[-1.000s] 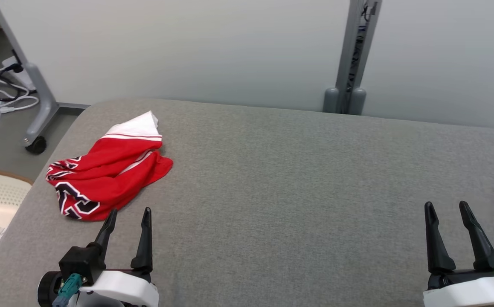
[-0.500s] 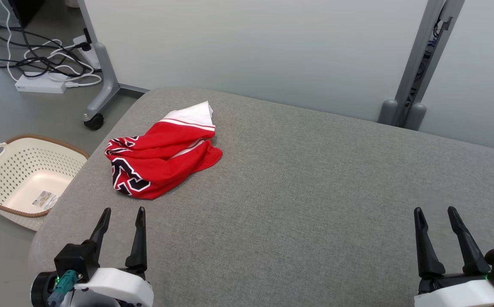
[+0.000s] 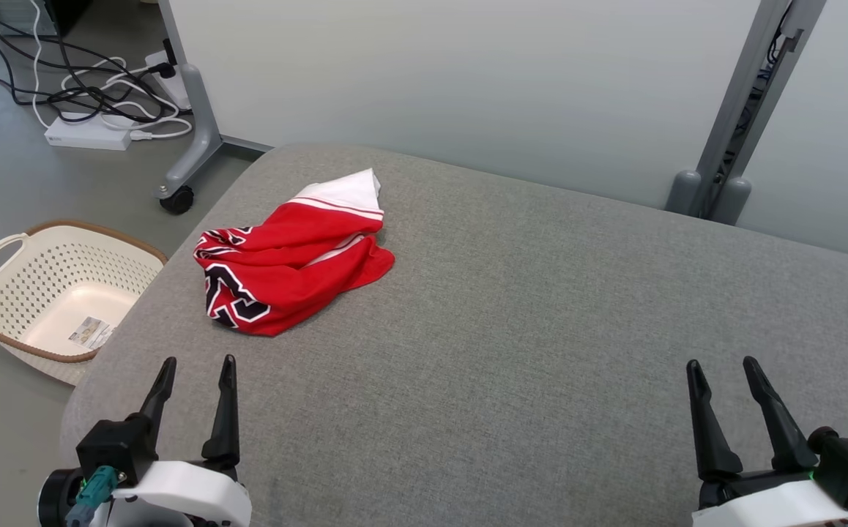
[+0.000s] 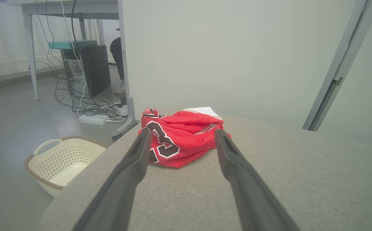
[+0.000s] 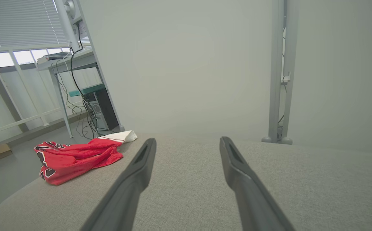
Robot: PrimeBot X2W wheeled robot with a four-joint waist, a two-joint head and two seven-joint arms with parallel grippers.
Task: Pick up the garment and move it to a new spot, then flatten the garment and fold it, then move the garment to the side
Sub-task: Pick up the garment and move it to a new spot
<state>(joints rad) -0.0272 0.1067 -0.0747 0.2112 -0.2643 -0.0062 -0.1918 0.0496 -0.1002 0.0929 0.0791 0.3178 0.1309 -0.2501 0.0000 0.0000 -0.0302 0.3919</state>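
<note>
Garment (image 3: 288,252) lies on the counter (image 3: 526,322), far-left part, near the left edge. Left pincer (image 3: 198,360) sits at the near-left corner, with the garment ahead of it and apart. Right pincer (image 3: 720,361) is at the near right, well apart from the garment. Basket (image 3: 50,271) stands on the floor just left of the counter, with a paper slip (image 3: 91,331) in it. Behind the basket, a caster leg (image 3: 177,197) and a power strip (image 3: 87,133) with cables are on the floor. Post (image 3: 750,117) stands behind the counter, back right.

head looks down; wrists low, forward; all share garment (image 3: 288,263).
</note>
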